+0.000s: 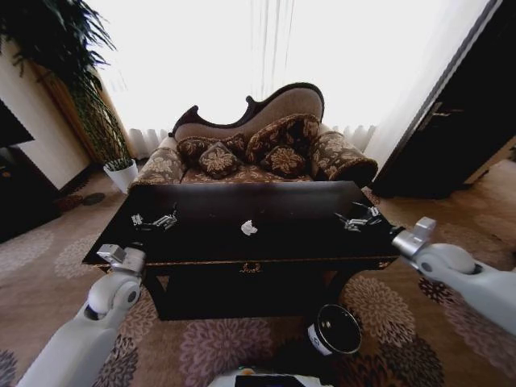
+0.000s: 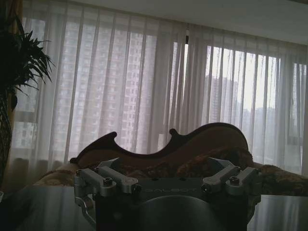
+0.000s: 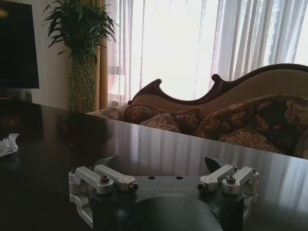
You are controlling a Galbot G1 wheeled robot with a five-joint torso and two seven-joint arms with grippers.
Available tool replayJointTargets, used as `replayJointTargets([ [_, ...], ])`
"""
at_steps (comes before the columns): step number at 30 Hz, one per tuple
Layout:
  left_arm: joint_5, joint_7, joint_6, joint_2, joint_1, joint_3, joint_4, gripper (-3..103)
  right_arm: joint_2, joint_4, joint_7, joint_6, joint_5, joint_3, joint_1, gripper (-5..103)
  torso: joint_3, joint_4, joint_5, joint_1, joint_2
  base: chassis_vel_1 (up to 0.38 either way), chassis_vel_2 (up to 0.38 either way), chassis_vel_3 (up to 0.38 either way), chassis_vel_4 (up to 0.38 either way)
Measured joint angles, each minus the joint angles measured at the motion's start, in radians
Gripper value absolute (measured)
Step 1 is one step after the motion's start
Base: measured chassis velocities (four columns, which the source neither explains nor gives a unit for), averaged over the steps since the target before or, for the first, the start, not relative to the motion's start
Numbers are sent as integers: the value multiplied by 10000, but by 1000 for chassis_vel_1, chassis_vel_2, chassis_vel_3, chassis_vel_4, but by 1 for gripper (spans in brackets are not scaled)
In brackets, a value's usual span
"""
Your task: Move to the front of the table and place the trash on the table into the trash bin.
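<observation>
Overhead, my left tool [image 1: 153, 220] and right tool [image 1: 357, 218] hover spread over the glossy dark desk [image 1: 282, 242], a crumpled white paper wad [image 1: 249, 228] between them; the round black bin [image 1: 334, 330] stands on the carpet below. Left wrist: spread fingers [image 2: 111, 162], a carved sofa [image 2: 192, 144]. Right wrist: spread fingers, the wad [image 3: 8, 145] at the view's left edge.

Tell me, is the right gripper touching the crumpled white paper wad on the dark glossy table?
Apart. In the head view the right gripper sits near the dark wood table's right end, while the crumpled white paper wad lies mid-table, bare tabletop between.
</observation>
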Motion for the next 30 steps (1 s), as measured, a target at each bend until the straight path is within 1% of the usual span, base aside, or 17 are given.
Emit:
replayJointTargets([
  [3, 0, 0, 0, 0, 0, 0, 0, 100, 426, 120, 91, -38, -296, -280, 211, 100, 0, 0, 0, 0, 0, 0, 0, 0, 0],
  [9, 0, 0, 0, 0, 0, 0, 0, 100, 682, 244, 204, -160, -466, -773, 729, 100, 0, -2, -1, 0, 0, 0, 0, 0, 0],
  [13, 0, 0, 0, 0, 0, 0, 0, 100, 980, 4, 346, -354, -528, -2118, 2311, 100, 1, 2, 0, 0, 0, 0, 0, 0, 0],
  [14, 0, 0, 0, 0, 0, 0, 0, 100, 980, 4, 346, -354, -528, -2118, 2311, 100, 1, 2, 0, 0, 0, 0, 0, 0, 0],
  [18, 0, 0, 0, 0, 0, 0, 0, 100, 1004, -185, 362, -419, -471, -3254, 3724, 100, 0, 1, -1, 1, 0, 0, 0, 0, 0],
  [19, 0, 0, 0, 0, 0, 0, 0, 100, 1004, -185, 362, -419, -471, -3254, 3724, 100, 0, 1, -1, 1, 0, 0, 0, 0, 0],
  [24, 0, 0, 0, 0, 1, 0, 0, 100, 1085, -456, 354, -493, -374, -4547, 5035, 100, 1, 1, 0, 0, 0, 0, 0, 0, 0],
  [30, 0, 0, 0, 0, 0, 0, 0, 100, 995, -116, 225, -545, -334, -4987, 5230, 100, 1, 1, 0, 1, -1, 0, 0, 0, 0],
])
